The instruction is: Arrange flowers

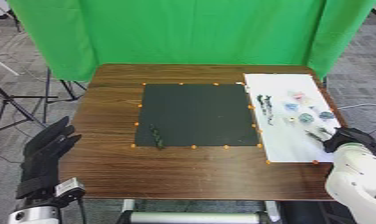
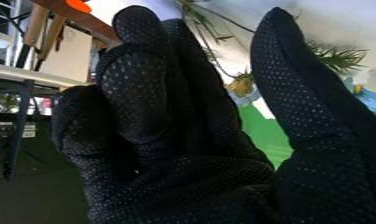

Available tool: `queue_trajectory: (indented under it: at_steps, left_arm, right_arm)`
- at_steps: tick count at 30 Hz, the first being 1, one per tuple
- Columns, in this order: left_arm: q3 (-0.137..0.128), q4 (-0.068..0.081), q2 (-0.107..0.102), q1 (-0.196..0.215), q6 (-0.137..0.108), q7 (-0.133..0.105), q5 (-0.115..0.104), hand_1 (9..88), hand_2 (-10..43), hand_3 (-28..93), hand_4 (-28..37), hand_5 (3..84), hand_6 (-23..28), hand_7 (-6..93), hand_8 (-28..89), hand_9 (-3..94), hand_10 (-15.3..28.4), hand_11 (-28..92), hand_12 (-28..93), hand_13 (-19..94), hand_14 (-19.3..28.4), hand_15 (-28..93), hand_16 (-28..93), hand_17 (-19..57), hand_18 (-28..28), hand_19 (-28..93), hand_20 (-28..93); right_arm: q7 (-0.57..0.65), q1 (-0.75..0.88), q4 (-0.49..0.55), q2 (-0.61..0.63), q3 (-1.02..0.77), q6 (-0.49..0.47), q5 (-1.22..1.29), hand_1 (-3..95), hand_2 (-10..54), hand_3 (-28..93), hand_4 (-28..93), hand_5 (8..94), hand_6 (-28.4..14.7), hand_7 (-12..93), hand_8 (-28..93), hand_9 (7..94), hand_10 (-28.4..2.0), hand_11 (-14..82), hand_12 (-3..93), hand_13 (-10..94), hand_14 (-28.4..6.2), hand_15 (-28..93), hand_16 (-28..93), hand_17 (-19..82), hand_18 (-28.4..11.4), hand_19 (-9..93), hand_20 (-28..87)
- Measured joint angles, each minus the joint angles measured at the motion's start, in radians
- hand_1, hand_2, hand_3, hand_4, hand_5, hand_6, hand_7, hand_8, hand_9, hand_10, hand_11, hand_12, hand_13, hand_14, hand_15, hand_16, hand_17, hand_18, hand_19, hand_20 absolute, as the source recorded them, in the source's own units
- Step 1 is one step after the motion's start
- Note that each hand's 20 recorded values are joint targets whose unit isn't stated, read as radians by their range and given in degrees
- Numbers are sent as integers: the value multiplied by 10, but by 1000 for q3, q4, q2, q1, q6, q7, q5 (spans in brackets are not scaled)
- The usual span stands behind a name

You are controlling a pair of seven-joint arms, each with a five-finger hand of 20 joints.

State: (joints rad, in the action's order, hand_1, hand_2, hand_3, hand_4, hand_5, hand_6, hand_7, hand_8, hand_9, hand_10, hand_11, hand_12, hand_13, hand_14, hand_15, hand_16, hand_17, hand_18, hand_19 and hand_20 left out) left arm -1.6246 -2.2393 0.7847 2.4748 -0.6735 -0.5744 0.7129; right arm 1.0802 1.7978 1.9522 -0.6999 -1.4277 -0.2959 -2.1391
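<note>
Right hand (image 1: pixel 347 136), thumb partly open from its fingers, at a white sheet's (image 1: pixel 287 146) right edge. Just beside it, green stems (image 1: pixel 324 131); beyond, small blue and pink flowers (image 1: pixel 292 106). Well left, a green sprig (image 1: pixel 156 137) on a black mat (image 1: pixel 202 110), brown counter (image 1: pixel 202 175); farthest, left hand (image 1: pixel 47 150), fingers extended.

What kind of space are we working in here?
Probably a lab or studio test area: a green backdrop hangs behind the wooden table, a tripod stands at the left, and the floor is grey carpet.
</note>
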Motion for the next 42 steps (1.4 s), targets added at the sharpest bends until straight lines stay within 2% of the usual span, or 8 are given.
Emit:
queue_trajectory:
  at_steps: [2,4,10,16,22,33,36,42]
  left_arm:
    - [0,0,-2,0,0,0,-1,269,49,844,-171,375,93,165,-115,310,189,361,51,234,267,650,-178,-92,217,606,40]
    - [-1,0,-2,0,0,2,1,269,49,843,-171,375,93,164,-115,310,189,361,51,234,267,650,-178,-92,217,606,40]
    - [-1,0,2,-1,1,3,5,269,49,843,-171,376,94,164,-115,310,188,361,51,234,267,650,-178,-92,217,607,40]
    - [-1,0,1,-1,0,3,3,270,49,843,-170,375,94,164,-114,310,188,361,51,234,268,650,-178,-92,217,607,40]
    - [-5,-1,2,2,0,6,5,269,48,844,-170,375,93,164,-114,310,189,361,51,235,268,650,-178,-93,217,607,40]
    - [-31,-12,4,19,0,26,19,269,50,843,-171,375,94,164,-114,310,190,362,50,234,268,651,-178,-93,217,606,40]
    - [-40,-15,12,21,1,38,30,269,50,843,-170,375,94,164,-114,310,190,361,50,234,267,651,-178,-93,217,606,40]
    - [-41,-16,14,21,1,50,35,270,50,841,-171,375,94,164,-114,310,190,361,50,234,268,651,-178,-92,217,607,40]
  right_arm:
    - [2,-5,-4,0,4,0,0,490,-22,746,-258,799,-153,124,83,812,-274,297,186,756,-146,742,84,595,-173,932,224]
    - [6,-11,-9,2,13,5,-3,533,-28,726,-272,831,-138,127,147,836,-245,326,188,788,-126,730,90,620,-165,932,225]
    - [11,-18,-29,17,48,74,-27,570,-32,707,-281,866,-100,127,184,870,-182,376,204,853,-84,692,125,657,-150,932,246]
    - [5,-14,-28,29,64,144,-55,555,-45,726,-282,875,-67,144,186,896,-135,399,225,903,-50,648,165,684,-140,932,269]
    - [-9,-15,7,45,72,201,-83,544,-50,739,-283,869,-53,165,185,909,-120,395,247,920,-37,622,209,694,-137,932,283]
    - [-72,-150,149,25,171,178,-120,539,-55,749,-283,871,-50,168,193,915,-114,395,253,931,-33,613,223,700,-138,932,302]
    - [-91,-225,155,-6,246,165,-125,539,-55,749,-282,872,-48,168,194,917,-114,395,254,932,-33,612,225,700,-139,932,305]
    - [-118,-370,125,-99,413,121,-132,539,-55,749,-281,873,-47,168,196,919,-113,394,255,935,-31,610,228,702,-139,932,310]
